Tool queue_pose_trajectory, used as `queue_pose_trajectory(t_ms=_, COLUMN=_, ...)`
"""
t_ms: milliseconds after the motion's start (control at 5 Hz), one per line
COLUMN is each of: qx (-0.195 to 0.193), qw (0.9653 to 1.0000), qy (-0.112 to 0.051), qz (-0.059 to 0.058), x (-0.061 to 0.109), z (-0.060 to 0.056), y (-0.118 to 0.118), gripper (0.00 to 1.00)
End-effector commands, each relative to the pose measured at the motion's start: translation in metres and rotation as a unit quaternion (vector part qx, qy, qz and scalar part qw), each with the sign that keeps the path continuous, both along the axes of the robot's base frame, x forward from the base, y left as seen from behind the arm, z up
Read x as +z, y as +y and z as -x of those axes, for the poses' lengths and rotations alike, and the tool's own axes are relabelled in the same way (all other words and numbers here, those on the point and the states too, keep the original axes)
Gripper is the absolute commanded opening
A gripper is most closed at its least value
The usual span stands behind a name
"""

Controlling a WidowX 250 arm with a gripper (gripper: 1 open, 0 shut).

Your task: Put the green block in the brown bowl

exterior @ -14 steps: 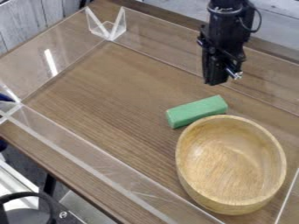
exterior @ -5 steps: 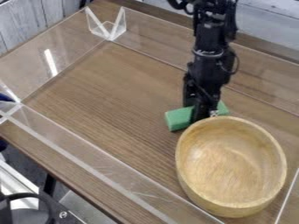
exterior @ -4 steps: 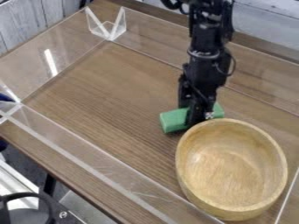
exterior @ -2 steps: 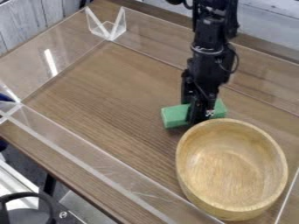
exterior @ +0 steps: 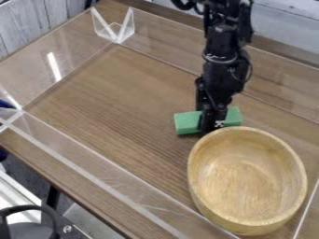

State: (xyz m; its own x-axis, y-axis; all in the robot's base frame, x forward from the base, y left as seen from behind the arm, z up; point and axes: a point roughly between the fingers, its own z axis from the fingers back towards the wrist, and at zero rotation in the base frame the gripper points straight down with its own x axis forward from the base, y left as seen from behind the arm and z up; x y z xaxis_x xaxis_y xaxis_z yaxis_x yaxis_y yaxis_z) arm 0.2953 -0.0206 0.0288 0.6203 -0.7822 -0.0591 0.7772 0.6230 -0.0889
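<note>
The green block [exterior: 191, 120] lies flat on the wooden table [exterior: 100, 103], just beside the brown bowl's [exterior: 247, 175] rim. The gripper [exterior: 215, 114] points down, its fingers straddling and gripping the block. No readable writing shows.

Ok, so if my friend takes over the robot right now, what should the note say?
Hand: pointing straight down, fingers on either side of the green block; whether it already grips is hard to tell.
Green block: flat on the wooden table, not lifted, just beside the rim of the brown bowl.
Brown bowl: has nothing in it.
Done: the hand is down at the block.
Left: squeeze, lift the block, carry it over the bowl and let go.
</note>
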Motion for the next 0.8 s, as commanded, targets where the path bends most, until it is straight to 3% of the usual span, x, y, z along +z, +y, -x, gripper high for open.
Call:
queue_pose_trajectory(t_ms=0, qx=0.012, qw=0.9993, qy=-0.034, qz=-0.008, x=0.010, z=-0.015, y=0.000, gripper=0.00)
queue_pose_trajectory(t_ms=200, qx=0.026, qw=0.9985, qy=-0.046, qz=-0.017, x=0.011, z=-0.021, y=-0.002, gripper=0.00)
queue_pose_trajectory(t_ms=600, qx=0.037, qw=0.9981, qy=-0.047, qz=-0.016, x=0.004, z=-0.032, y=0.003, gripper=0.00)
